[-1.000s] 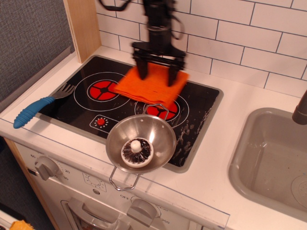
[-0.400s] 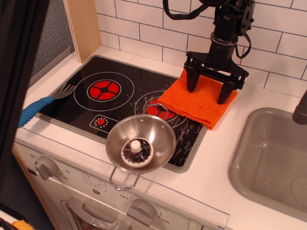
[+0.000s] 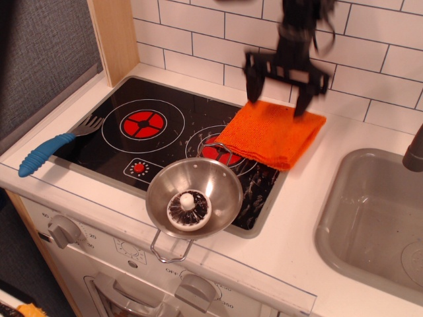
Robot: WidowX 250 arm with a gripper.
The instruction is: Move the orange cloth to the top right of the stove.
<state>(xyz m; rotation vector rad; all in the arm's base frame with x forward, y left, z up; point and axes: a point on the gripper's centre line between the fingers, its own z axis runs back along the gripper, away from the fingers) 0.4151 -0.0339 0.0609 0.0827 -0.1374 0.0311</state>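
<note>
The orange cloth point(image 3: 272, 134) lies flat over the back right corner of the black stove point(image 3: 172, 132), partly on the glass and partly on the white counter beyond the rim. It covers the far edge of the right burner. My gripper point(image 3: 277, 89) hangs just above the cloth's back edge, motion-blurred, with its two black fingers spread wide and nothing between them.
A steel pot point(image 3: 194, 196) holding a dark mushroom-like piece stands on the stove's front right, close below the cloth. A blue-handled fork point(image 3: 56, 145) lies at the stove's left edge. The grey sink point(image 3: 377, 218) is at the right. A tiled wall runs behind.
The cloth was carried from the stove's middle to its back right corner and set down. The gripper has let go of it and risen above it.
</note>
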